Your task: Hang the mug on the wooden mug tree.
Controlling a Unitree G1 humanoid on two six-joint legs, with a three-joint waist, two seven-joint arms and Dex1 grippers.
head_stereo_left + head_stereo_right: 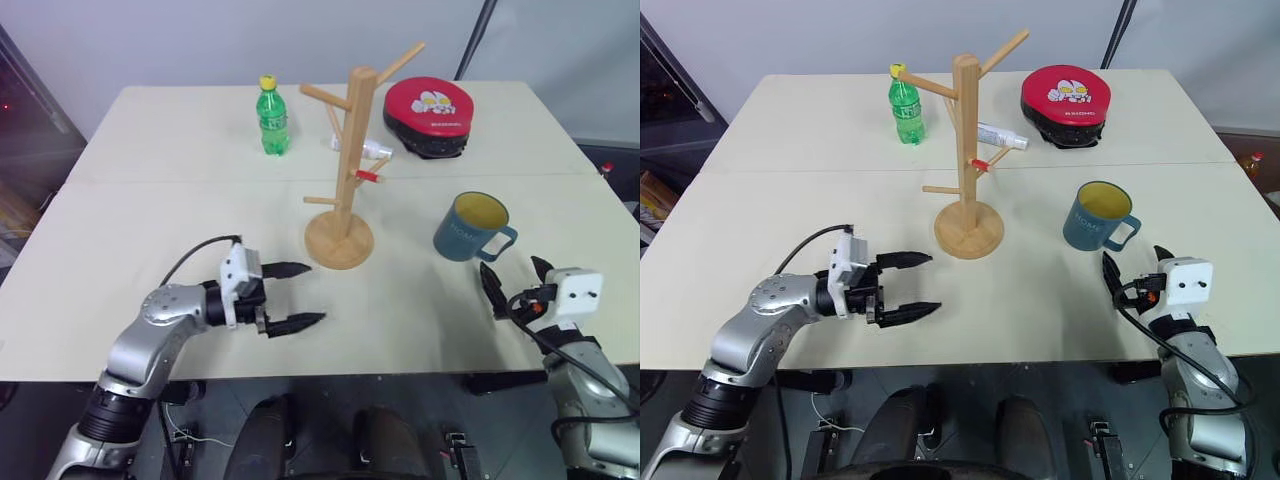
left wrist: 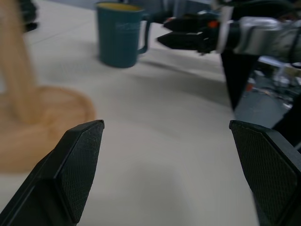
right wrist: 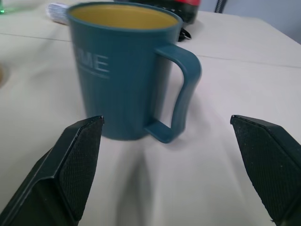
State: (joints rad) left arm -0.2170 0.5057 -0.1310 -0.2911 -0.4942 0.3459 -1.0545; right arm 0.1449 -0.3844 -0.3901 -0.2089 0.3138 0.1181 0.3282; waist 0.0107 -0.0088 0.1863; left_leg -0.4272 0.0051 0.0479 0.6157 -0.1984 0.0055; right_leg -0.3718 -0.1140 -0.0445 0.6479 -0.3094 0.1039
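Note:
The teal-blue mug (image 1: 469,227) with a yellow inside stands upright on the table at the right, its loop handle (image 3: 181,94) turned toward the front right. Just in front of it my right gripper (image 1: 516,282) is open, pointing at the mug with a short gap between. The wooden mug tree (image 1: 345,160) rises from its round base (image 1: 338,241) at the table's middle. Left of that base my left gripper (image 1: 292,296) is open and empty, its fingers pointing right. The left wrist view looks across the table to the mug (image 2: 120,35) and the right gripper (image 2: 183,33).
A green bottle (image 1: 271,117) stands at the back left of the tree. A red and black round case (image 1: 430,115) lies at the back right, with a white tube (image 1: 1002,137) behind the tree. The table's front edge (image 1: 330,372) runs close under both grippers.

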